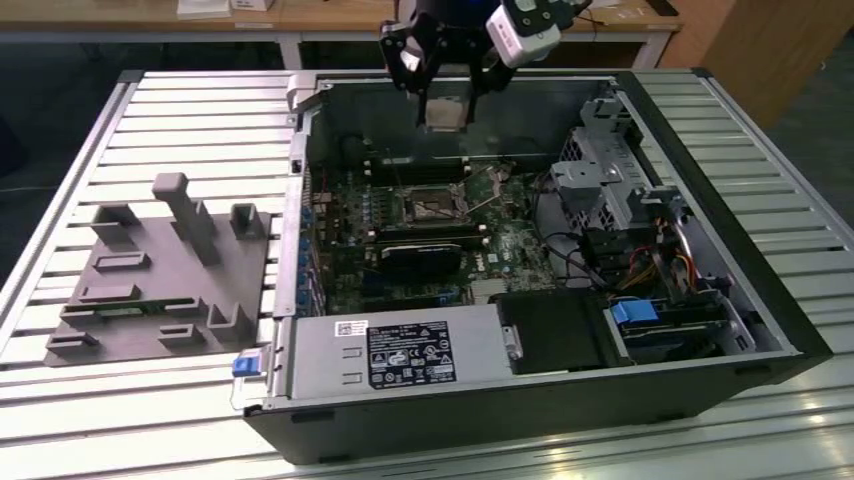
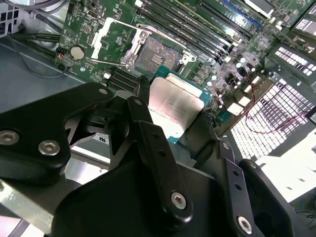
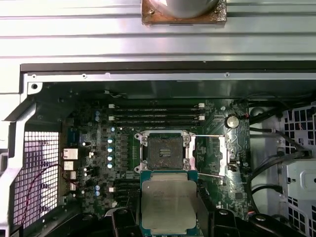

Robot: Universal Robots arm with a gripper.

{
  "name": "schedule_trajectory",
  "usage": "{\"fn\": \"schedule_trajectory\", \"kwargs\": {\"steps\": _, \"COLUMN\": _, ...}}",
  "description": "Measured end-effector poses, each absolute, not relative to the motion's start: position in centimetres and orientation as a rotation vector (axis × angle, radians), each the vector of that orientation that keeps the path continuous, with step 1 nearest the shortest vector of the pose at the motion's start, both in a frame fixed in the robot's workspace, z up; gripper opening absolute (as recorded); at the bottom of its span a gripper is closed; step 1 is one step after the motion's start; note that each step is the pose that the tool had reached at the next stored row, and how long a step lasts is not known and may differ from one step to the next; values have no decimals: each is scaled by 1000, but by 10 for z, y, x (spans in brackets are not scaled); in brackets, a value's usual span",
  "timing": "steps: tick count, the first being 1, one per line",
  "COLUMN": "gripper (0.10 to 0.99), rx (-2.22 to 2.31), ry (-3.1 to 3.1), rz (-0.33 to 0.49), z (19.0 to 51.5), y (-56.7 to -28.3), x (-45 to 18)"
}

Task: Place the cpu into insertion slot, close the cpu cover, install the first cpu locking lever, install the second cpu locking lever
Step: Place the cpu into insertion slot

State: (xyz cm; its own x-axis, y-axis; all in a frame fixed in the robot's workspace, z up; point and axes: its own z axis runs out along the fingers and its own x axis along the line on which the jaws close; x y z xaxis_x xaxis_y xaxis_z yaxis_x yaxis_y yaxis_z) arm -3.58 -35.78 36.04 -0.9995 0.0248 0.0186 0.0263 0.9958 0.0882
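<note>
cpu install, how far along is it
Nothing is seated yet. The gripper holds the cpu above the motherboard inside the open case. The insertion slot is bare and the cpu cover stands open, so placing, closing and both levers are left.

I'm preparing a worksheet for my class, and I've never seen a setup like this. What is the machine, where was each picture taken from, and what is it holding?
It is a robot arm with a black gripper. The exterior view looks from off the arm at an open computer case on a slatted metal table, with a grey fixture on that view's left. Both wrist views come from cameras riding on the arm, looking into the case. The gripper holds the cpu, a silvery square chip, above the motherboard. The insertion slot lies uncovered and empty.
</note>
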Motion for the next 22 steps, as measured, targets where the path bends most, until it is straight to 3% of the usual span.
{"fn": "schedule_trajectory", "kwargs": {"steps": 22, "gripper": 537, "rx": -40, "ry": -3121, "rz": -136, "z": 350, "y": -358, "x": -36}}
